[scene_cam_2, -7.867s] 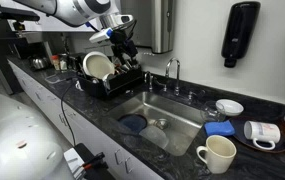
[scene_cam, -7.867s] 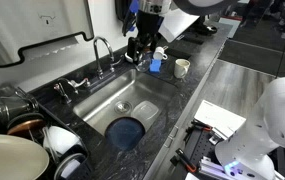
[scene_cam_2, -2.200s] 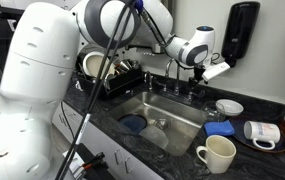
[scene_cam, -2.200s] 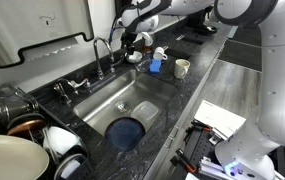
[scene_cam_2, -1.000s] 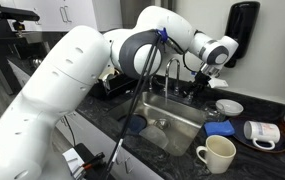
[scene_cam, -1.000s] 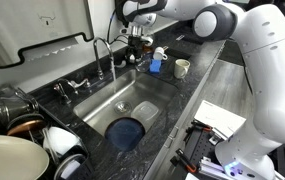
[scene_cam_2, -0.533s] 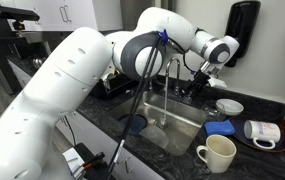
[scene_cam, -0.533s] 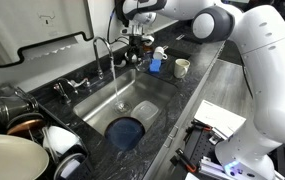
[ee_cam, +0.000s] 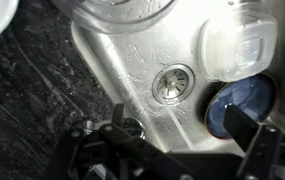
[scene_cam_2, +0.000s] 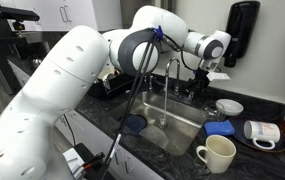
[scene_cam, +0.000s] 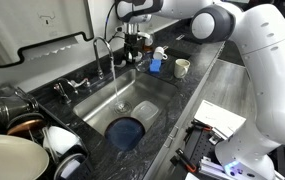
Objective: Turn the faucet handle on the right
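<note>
My gripper [scene_cam: 132, 42] hangs just above the right end of the faucet, beside the arched spout [scene_cam: 103, 48]; it also shows in an exterior view [scene_cam_2: 204, 76]. In the wrist view its two dark fingers stand wide apart, so the gripper [ee_cam: 182, 140] is open. The small chrome faucet handle [ee_cam: 131, 128] lies close to one finger; in one exterior view the gripper hides most of it. A thin stream of water [scene_cam: 118, 88] runs from the spout into the steel sink [scene_cam: 150, 112]. The twin handle [scene_cam: 77, 85] stands across the spout.
A blue plate [scene_cam: 128, 131] lies in the sink near the drain [ee_cam: 172, 85]. A white mug [scene_cam: 181, 68] and a blue sponge [scene_cam: 155, 66] sit on the counter beside the gripper. A dish rack [scene_cam_2: 117, 75] stands past the sink. A big mug [scene_cam_2: 216, 153] is at the counter's front.
Water began running from the spout between one second and half a second ago. The gripper has come down to slightly above the handle.
</note>
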`<action>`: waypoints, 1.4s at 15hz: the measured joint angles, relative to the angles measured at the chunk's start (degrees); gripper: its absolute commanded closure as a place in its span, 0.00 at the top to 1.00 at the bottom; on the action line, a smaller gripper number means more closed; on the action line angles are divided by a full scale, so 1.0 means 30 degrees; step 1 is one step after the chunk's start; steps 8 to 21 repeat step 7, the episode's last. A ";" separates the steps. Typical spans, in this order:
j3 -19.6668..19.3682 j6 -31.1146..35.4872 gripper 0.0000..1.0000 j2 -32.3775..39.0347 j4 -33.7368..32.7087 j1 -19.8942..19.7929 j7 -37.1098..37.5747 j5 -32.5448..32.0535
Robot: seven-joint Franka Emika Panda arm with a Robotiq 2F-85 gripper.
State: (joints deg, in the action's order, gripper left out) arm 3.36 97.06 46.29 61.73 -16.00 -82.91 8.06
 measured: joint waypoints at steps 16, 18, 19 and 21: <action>-0.0546 0.1149 1.00 -0.1550 0.1549 0.1567 0.3981 -0.1811; -0.0546 0.1149 1.00 -0.1550 0.1549 0.1567 0.3981 -0.1811; -0.0546 0.1149 1.00 -0.1550 0.1549 0.1567 0.3981 -0.1811; -0.0546 0.1149 1.00 -0.1550 0.1549 0.1567 0.3981 -0.1811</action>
